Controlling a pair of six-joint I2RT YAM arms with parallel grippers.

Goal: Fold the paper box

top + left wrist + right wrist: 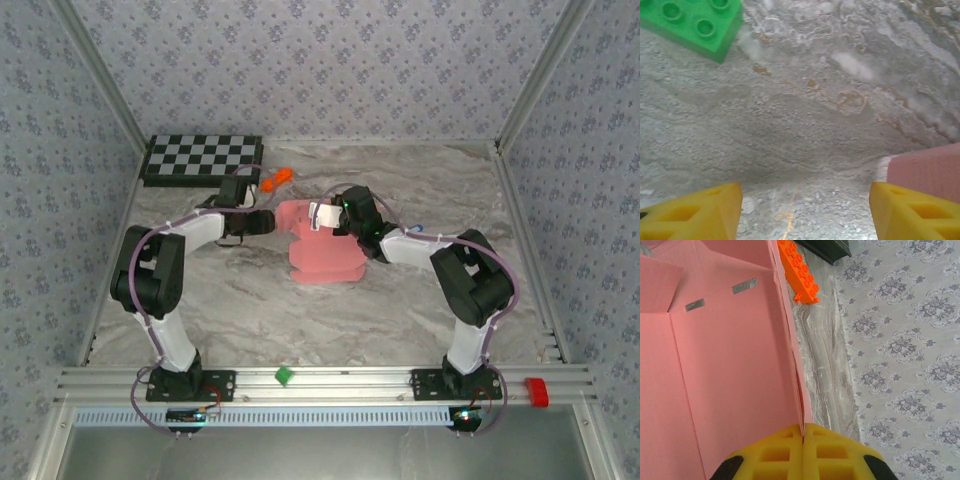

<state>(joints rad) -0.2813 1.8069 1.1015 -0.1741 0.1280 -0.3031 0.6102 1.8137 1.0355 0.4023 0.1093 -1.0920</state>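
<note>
Position: paper box (320, 255) at centre of table (420, 310) | my right gripper (803, 427) pinched on its upright side wall | my left gripper (805, 200) apart, empty, just beside its edge | handling: light, thin card, creases easily; grip flaps near fold lines.

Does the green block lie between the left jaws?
No, the green block sits far ahead of the open left jaws, and bare table lies between them.

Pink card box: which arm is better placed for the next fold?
Left, probably. The right end effector is shut on a raised flap of the pink thin-card box, holding it still. The left end effector is open over the marble table, holding nothing, beside the box's edge.
</note>
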